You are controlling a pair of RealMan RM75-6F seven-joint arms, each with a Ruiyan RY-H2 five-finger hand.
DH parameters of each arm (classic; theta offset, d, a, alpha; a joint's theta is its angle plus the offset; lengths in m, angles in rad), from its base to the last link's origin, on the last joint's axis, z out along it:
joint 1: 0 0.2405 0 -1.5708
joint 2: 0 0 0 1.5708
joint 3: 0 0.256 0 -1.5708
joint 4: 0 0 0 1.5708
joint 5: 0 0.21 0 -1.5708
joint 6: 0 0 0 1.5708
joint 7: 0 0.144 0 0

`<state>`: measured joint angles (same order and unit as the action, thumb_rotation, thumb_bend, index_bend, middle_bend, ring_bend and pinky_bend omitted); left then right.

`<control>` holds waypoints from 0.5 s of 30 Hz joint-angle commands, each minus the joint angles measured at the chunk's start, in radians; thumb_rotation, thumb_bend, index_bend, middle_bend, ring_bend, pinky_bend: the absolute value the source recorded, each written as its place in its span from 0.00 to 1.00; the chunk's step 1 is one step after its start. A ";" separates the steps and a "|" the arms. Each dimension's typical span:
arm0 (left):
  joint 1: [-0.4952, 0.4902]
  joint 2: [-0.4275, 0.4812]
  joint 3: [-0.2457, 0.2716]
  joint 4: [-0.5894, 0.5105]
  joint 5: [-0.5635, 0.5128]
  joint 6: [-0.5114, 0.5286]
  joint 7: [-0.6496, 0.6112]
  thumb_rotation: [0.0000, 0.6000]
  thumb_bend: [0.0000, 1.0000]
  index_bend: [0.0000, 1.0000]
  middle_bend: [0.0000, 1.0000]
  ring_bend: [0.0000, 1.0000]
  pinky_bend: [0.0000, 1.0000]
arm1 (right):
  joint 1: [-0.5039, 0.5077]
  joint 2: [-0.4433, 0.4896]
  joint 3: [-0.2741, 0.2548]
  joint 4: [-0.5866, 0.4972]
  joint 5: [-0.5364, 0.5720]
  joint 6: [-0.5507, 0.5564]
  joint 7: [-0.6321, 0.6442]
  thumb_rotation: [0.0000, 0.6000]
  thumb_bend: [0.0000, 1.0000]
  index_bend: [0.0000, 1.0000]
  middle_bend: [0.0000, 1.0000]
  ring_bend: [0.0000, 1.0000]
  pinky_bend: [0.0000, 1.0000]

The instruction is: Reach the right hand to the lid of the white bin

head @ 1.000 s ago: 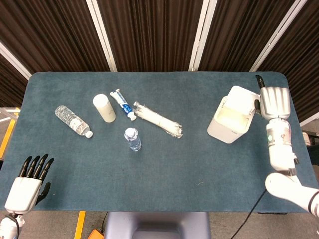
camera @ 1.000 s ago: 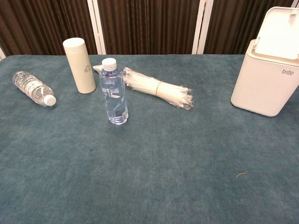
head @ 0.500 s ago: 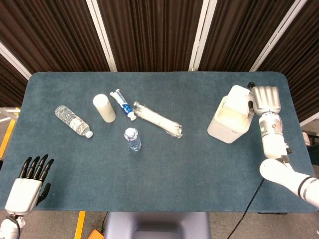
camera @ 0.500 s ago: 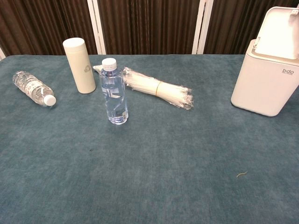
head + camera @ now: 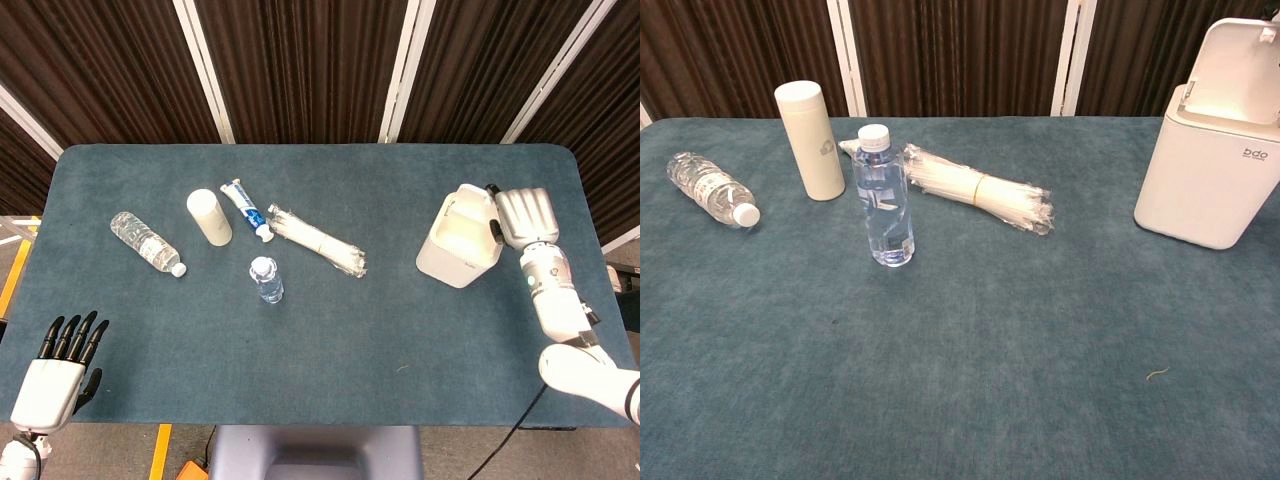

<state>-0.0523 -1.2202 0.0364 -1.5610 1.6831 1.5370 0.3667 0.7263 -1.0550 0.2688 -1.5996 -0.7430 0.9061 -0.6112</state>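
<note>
Compared with a moment before, my right hand point(image 5: 525, 216) had moved further toward the white bin point(image 5: 460, 240) and a little down the picture, so that in the head view it now lay against the raised lid point(image 5: 470, 196) at the bin's far right side. The lid also looked slightly more tipped over the opening than before. I judged from this that the reach was nearly finished, or already finished, and only the contact needed to be confirmed.

The hand held nothing. Its fingers lay side by side, fairly straight, with the back of the hand toward the camera; whether the fingertips really pressed on the lid I could not tell, because the hand covered that place. The chest view showed the bin and its lifted lid but not this hand.

The bin stood near the right end of the table point(image 5: 400, 340). My left hand point(image 5: 55, 375) rested spread and empty at the near left corner.
</note>
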 commanded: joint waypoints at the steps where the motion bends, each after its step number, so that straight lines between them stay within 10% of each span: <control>1: 0.000 0.000 0.001 0.000 0.001 0.000 0.001 1.00 0.47 0.00 0.00 0.00 0.00 | -0.034 0.029 -0.046 -0.063 -0.094 0.033 0.028 1.00 0.53 0.40 1.00 1.00 1.00; 15: 0.000 0.005 0.002 0.000 0.003 0.005 -0.009 1.00 0.46 0.00 0.00 0.00 0.00 | -0.083 -0.001 -0.184 -0.135 -0.267 0.112 -0.059 1.00 0.53 0.37 1.00 1.00 1.00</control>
<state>-0.0528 -1.2157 0.0381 -1.5612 1.6861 1.5421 0.3576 0.6472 -1.0479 0.0950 -1.7370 -1.0030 1.0128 -0.6598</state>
